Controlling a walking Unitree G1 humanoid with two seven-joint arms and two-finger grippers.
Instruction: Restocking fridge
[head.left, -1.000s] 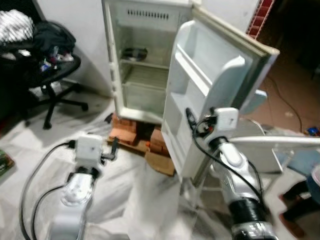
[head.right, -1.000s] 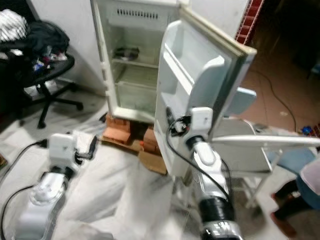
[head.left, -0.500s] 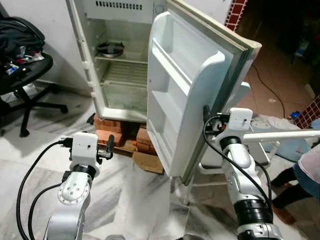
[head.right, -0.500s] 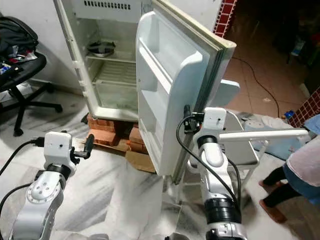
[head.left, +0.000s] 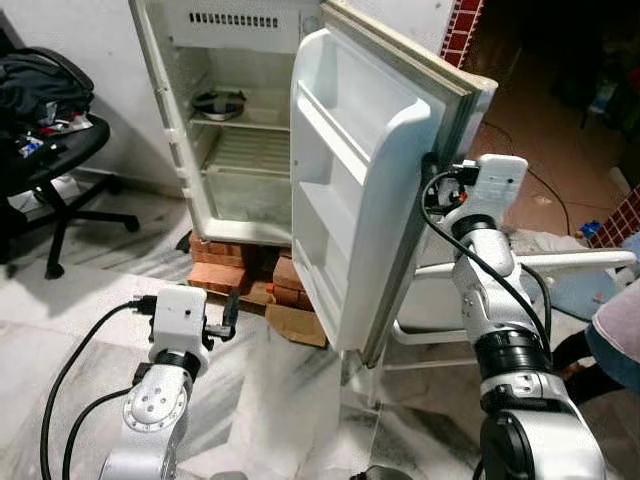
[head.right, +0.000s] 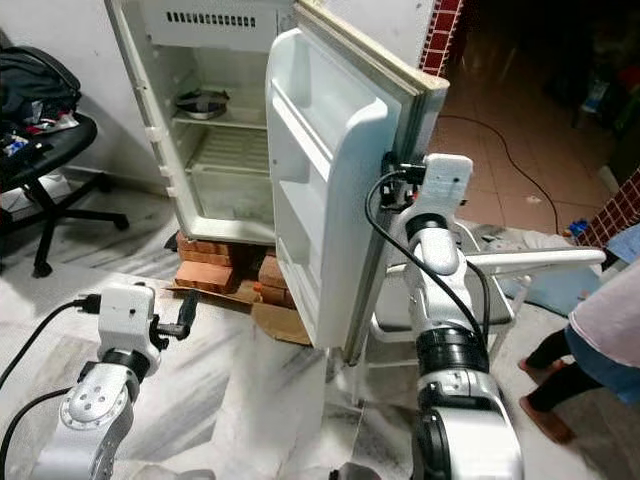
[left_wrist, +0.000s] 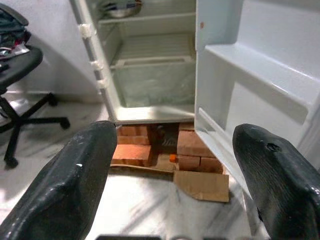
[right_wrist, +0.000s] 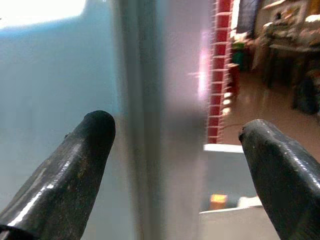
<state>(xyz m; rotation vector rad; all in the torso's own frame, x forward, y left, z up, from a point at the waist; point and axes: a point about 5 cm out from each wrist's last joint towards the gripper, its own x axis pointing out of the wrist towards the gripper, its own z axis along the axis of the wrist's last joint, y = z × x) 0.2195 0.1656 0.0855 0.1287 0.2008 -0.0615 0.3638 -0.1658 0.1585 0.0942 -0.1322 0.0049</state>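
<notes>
The white fridge (head.left: 240, 150) stands open on its bricks, its shelves bare except for a metal bowl (head.left: 215, 101) on the upper one. Its door (head.left: 350, 200) swings out toward me, with empty door shelves. My right gripper (head.left: 435, 175) is raised behind the door's outer edge. In the right wrist view it is open (right_wrist: 177, 125), with the door's edge (right_wrist: 145, 100) between its spread fingers. My left gripper (head.left: 230, 312) hangs low over the floor, open and holding nothing. In the left wrist view its fingers (left_wrist: 75, 185) frame the fridge's base.
Red bricks (head.left: 225, 270) and a cardboard scrap (head.left: 295, 322) lie under the fridge. A black office chair (head.left: 50, 150) piled with clothes stands at left. A white metal frame (head.left: 560, 268) and a person (head.left: 615, 340) are at right, behind the door.
The camera turned and steadied. My right gripper has risen along the door's outer edge. My left arm has dropped a little lower.
</notes>
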